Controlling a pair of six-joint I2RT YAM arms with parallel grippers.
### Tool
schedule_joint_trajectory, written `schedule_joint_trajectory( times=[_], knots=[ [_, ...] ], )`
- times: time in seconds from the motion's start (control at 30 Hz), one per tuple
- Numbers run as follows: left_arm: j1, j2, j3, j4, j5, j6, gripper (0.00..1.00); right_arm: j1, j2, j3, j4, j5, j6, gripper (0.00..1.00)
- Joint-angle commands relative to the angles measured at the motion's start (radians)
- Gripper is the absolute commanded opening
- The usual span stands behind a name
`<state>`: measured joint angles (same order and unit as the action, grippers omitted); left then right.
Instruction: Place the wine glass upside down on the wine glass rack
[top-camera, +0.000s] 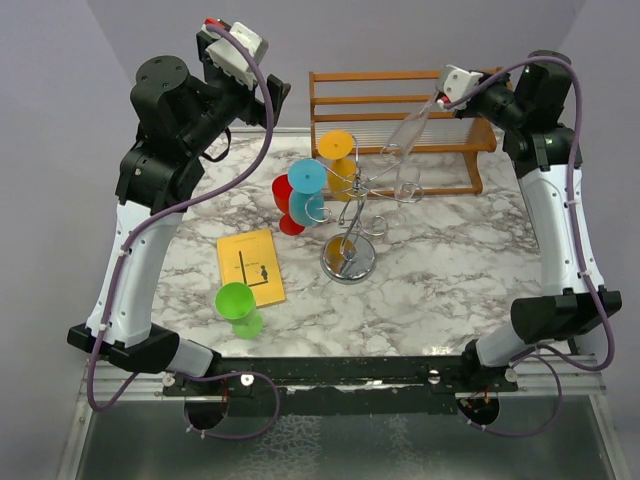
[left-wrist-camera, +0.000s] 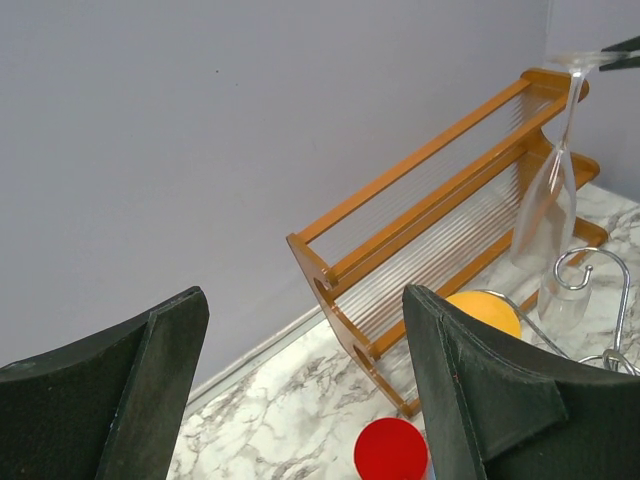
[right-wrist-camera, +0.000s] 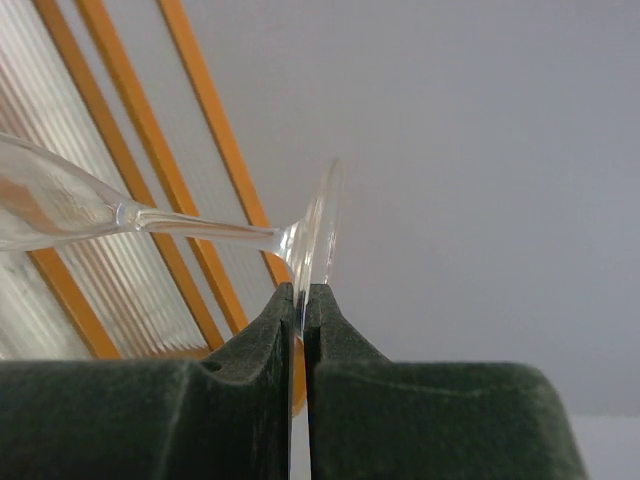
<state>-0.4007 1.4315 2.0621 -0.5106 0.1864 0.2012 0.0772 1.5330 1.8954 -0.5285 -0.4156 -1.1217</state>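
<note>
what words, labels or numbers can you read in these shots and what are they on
No text can be read in any view.
The yellow card on the table: dark marks, a thin line and a small figure, too small to read.
No print shows on the wine glass, the wine glass rack, the plastic cups or the wooden shelf.

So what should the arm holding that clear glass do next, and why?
Probably ease it down a little toward a curled arm of the wine glass rack. The right arm's fingers pinch the wine glass by its foot, bowl hanging down, raised near the rack's top and not yet hooked on.
</note>
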Motion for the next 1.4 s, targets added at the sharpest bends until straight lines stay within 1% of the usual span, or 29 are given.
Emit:
schedule_joint_trajectory(
  times=[0.0,0.17,0.33,0.53,0.93,1.37],
  knots=[
    [0.002,-0.028,-0.006,0.0,-0.034,0.022,0.82,0.008,0.035,0.084,-0.13,-0.181,-0.172,0.01],
    [0.003,-0.025,-0.003,0.001,-0.038,0.028,0.82,0.016,0.08,0.137,-0.207,-0.304,-0.247,0.01],
    [0.005,-0.023,0.0,0.0,-0.036,0.029,0.82,0.039,0.106,0.167,-0.286,-0.366,-0.361,0.01],
    [0.007,-0.017,0.0,0.002,-0.034,0.03,0.82,0.069,0.125,0.179,-0.341,-0.437,-0.422,0.01],
    [0.01,-0.008,0.0,0.002,-0.025,0.038,0.82,0.147,0.171,0.177,-0.406,-0.441,-0.531,0.01],
    [0.01,0.001,0.002,-0.001,-0.022,0.048,0.82,0.161,0.171,0.203,-0.537,-0.45,-0.674,0.02]
  ],
)
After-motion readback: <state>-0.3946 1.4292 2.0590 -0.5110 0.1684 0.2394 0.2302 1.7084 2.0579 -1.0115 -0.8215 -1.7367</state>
